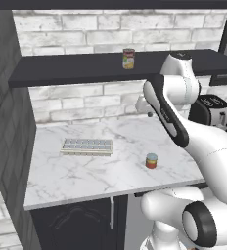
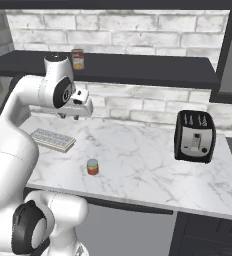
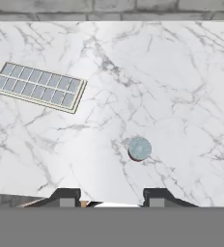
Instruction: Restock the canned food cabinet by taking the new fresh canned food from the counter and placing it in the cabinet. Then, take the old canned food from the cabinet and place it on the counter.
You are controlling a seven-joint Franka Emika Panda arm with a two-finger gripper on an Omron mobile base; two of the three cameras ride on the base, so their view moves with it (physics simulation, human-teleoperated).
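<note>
Marble counter (image 1: 86,171): squat red-orange can (image 1: 151,160), ice tray (image 1: 86,146), toaster (image 2: 194,135). Dark shelf (image 1: 76,68): tall yellow-labelled can (image 1: 128,58). Gripper (image 3: 111,197) aloft, fingers wide apart, holding nothing.

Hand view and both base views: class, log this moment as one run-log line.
gripper: open, empty, above counter | fresh can: on counter | old can: on cabinet
</note>
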